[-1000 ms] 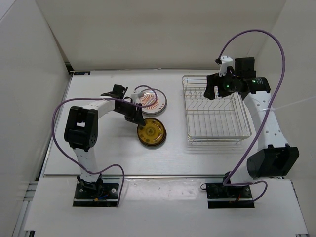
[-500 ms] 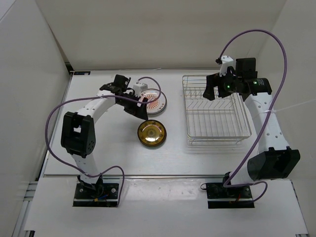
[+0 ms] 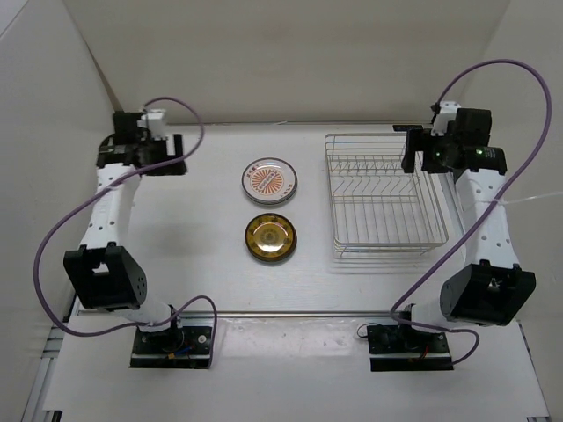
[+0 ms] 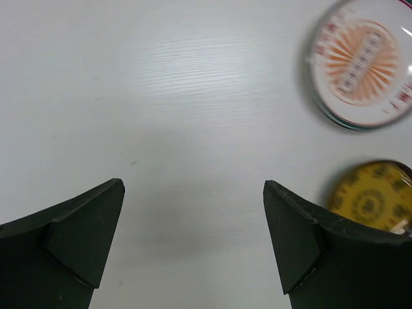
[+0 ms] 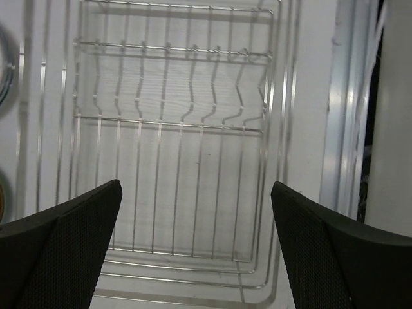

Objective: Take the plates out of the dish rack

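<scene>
Plates (image 3: pixel 270 179) flat on table (image 3: pixel 193 251) | left gripper (image 4: pixel 193 185) spread, raised far-left | right gripper (image 5: pixel 196 185) spread above dish rack (image 3: pixel 383 250)

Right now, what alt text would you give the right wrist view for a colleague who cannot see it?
An empty chrome dish rack seen from above, standing on a white table. The right arm's two black fingers frame the bottom corners of the picture, spread wide apart with nothing held between them.
</scene>
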